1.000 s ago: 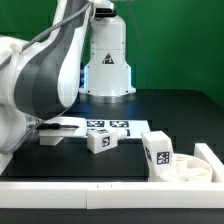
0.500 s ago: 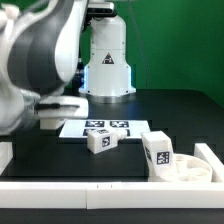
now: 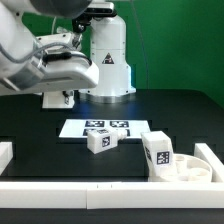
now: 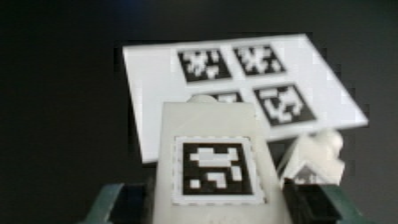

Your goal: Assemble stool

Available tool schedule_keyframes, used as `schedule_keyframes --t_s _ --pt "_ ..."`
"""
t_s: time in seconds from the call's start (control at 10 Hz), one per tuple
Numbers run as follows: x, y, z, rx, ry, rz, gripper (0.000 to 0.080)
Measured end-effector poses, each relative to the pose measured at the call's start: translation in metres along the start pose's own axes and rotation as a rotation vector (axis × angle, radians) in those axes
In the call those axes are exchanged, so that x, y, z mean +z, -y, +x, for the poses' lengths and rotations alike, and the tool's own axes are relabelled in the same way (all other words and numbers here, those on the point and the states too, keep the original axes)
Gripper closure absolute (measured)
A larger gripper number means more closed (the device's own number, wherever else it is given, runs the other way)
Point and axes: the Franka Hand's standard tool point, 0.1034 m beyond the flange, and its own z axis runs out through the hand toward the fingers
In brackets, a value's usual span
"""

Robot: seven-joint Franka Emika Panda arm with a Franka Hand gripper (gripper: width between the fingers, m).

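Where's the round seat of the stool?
The round seat lies at the exterior view's far right, in the corner of the white border rails, with an upright leg at its edge toward that view's left.

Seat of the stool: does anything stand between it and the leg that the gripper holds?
Yes. The upright leg stands at the edge of the seat that faces the held leg. The loose leg at the marker board's edge lies lower, probably under a raised path.

There are three white legs, one round seat, and one marker board with four tags.
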Motion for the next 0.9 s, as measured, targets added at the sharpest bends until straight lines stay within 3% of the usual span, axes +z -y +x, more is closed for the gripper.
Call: schedule_keyframes --t_s 0.1,0.2,0.3,0.5,0.9 --pt "-0.006 0.007 0.001 0.006 -0.058 -0.01 0.0463" --pt "-0.025 0.034 -0.004 -0.024 -0.131 -0.032 0.0462" --pt "-0.049 0.062 -0.011 -0.029 -0.195 -0.029 0.0462" --pt "-0.078 0.114 -0.021 -0.06 -0.32 -0.062 0.0462" --pt "-0.083 0.118 -0.015 -0.092 -0.603 -0.068 0.0462"
